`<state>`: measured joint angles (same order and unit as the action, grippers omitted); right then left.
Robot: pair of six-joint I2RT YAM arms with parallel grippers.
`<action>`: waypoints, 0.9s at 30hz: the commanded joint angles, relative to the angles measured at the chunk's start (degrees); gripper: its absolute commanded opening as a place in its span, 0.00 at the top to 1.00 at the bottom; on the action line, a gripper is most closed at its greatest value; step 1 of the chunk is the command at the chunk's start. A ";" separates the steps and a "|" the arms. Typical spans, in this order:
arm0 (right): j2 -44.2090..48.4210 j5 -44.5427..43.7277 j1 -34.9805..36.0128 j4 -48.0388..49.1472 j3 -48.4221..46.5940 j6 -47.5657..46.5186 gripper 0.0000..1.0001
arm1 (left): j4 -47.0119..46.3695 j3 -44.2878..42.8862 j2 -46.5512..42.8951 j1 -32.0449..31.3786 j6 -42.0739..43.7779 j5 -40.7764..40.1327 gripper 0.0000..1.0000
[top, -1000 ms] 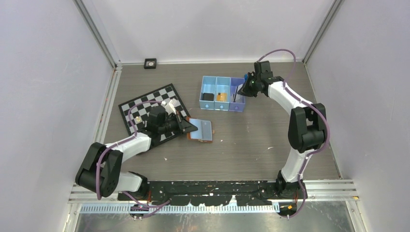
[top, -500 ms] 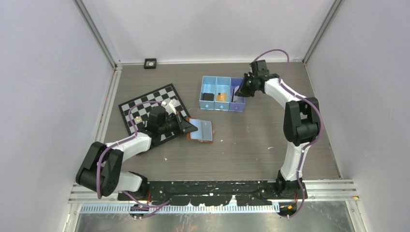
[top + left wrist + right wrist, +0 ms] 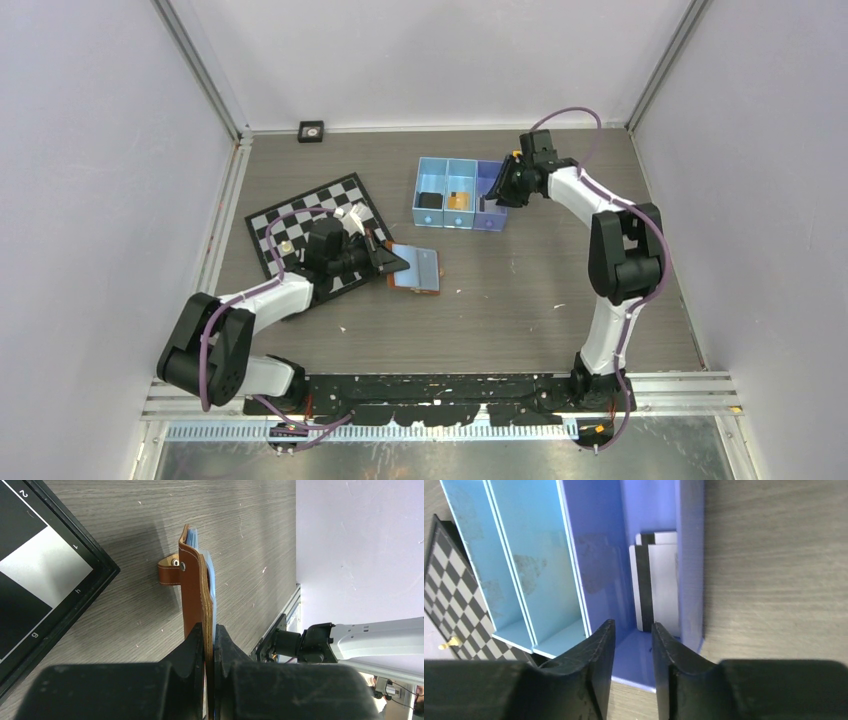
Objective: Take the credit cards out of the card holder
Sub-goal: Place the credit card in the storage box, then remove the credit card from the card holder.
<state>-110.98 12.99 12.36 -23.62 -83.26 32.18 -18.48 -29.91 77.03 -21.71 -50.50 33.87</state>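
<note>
Change, right arm: over the last second the right gripper (image 3: 632, 627) has come down a little and opened over the near end of the tray's purple right-hand compartment, and the elbow has swung inward.
Change, left arm: none; the left gripper (image 3: 210, 630) and the card holder (image 3: 417, 270) are as before.
Right gripper, state: fingers a little apart, nothing between them, poised over the near end of the purple compartment.
Left gripper, state: clamped on the left edge of the card holder, pinning the brown flap.
Two grey cards (image 3: 659, 585): inside the purple compartment, overlapping, leaning against its right wall, each with a dark stripe; just beyond the right gripper's fingertips and not touched by them.
Pale blue card (image 3: 210, 580): in the card holder, lying against the brown flap; well apart from the right gripper.
Card holder, place: held above the worktop (image 3: 520, 300) just beside the chessboard (image 3: 300, 225), between that board and the tray.
Meaning for the task: the right gripper appears to have finished a delivery and is free; at least one card remains to be drawn out, so the task is judged partly done.
Next move, judgement: the right gripper must cross to the held card holder.
</note>
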 commanded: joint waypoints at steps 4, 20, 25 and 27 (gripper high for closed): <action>16.04 -8.74 6.17 0.84 5.96 -0.07 0.50 | -0.59 -2.10 0.26 0.19 0.67 0.54 1.00; 44.35 -20.14 20.07 22.35 43.39 4.08 0.17 | -1.46 -0.83 -1.40 0.18 2.16 -0.58 1.00; 41.58 -19.76 20.03 25.74 44.28 6.65 0.16 | -1.71 -0.67 -2.98 -0.98 1.97 -3.94 1.00; 40.74 -17.95 20.01 27.70 44.94 7.85 0.16 | 0.31 -2.17 -2.96 -2.53 1.05 -7.02 1.00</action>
<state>-69.21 -5.19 32.32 -5.63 -38.57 36.82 -18.28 -29.89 76.18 -22.26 -49.21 31.83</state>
